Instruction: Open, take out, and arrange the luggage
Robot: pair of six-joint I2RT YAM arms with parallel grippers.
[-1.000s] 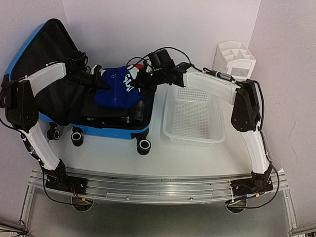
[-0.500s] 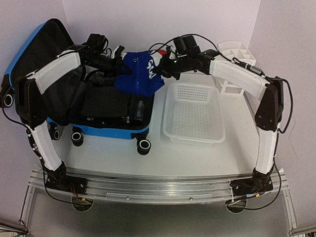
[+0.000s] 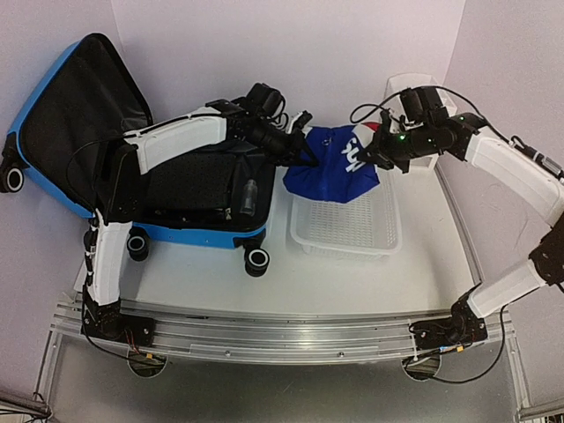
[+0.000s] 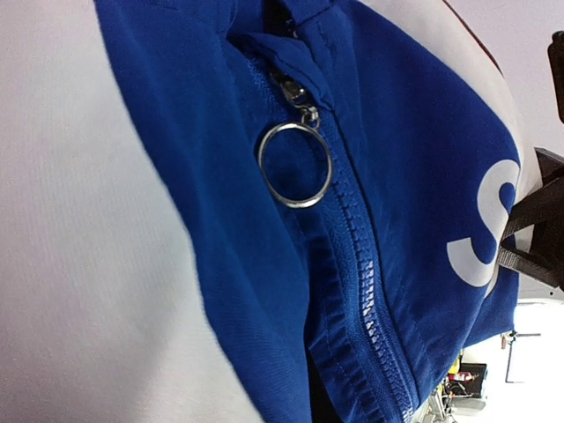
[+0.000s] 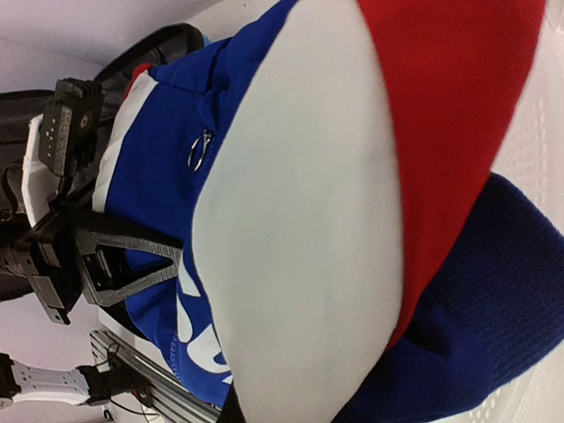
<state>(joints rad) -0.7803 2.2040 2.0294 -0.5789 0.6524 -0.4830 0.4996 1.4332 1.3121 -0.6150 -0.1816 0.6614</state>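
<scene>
Luggage (image 3: 189, 235) lies open at tabletop's left side, lid raised toward far-left corner. Left gripper (image 3: 306, 157) and right gripper (image 3: 377, 157) both right of luggage, each clamped on jacket (image 3: 333, 172) stretched between them above basket (image 3: 352, 233).

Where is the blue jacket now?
Top view: the blue, white and red zipped jacket hangs between the left hand and right hand over the white perforated basket, right of the open blue suitcase.
</scene>
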